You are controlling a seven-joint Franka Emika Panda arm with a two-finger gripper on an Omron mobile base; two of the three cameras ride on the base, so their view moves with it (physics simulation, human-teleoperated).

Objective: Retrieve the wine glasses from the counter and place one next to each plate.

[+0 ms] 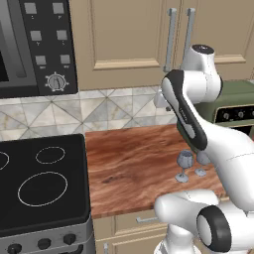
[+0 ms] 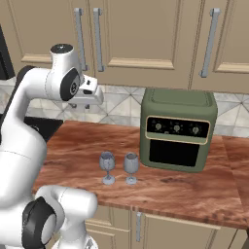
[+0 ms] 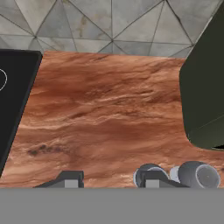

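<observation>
Where the reddish-brown wood-grain counter (image 2: 73, 146) meets its front edge over the beige cabinet drawers (image 2: 160, 228), two small translucent blue-grey stemmed wine glasses stand upright side by side, feet on the wood, very close together though I cannot tell whether the bowls touch: the left wine glass (image 2: 107, 168) and the right wine glass (image 2: 131, 168). Neither is held. From the left base camera the pair sits just past the white arm's forearm, one glass (image 1: 184, 165) clear, the other partly hidden behind the arm. The two-finger gripper (image 2: 86, 103) hangs in the air above the counter, behind and to the left of the glasses and well apart from them, at about the height of the tile backsplash; its dark fingertips (image 3: 70, 178) rise at the bottom of the hand camera, standing moderately apart with nothing between them, and the two glass bowls appear near the right tip. Just right of the glasses and a little further back stands the boxy olive-green toaster oven (image 2: 178, 129) with three dark knobs. Left of the worktop lies the black glass cooktop (image 1: 42, 181). Behind everything runs the patterned grey triangular-tile backsplash (image 1: 114, 109), with beige wall cabinets (image 2: 146, 39) above and a black microwave (image 1: 37, 47) at upper left.
</observation>
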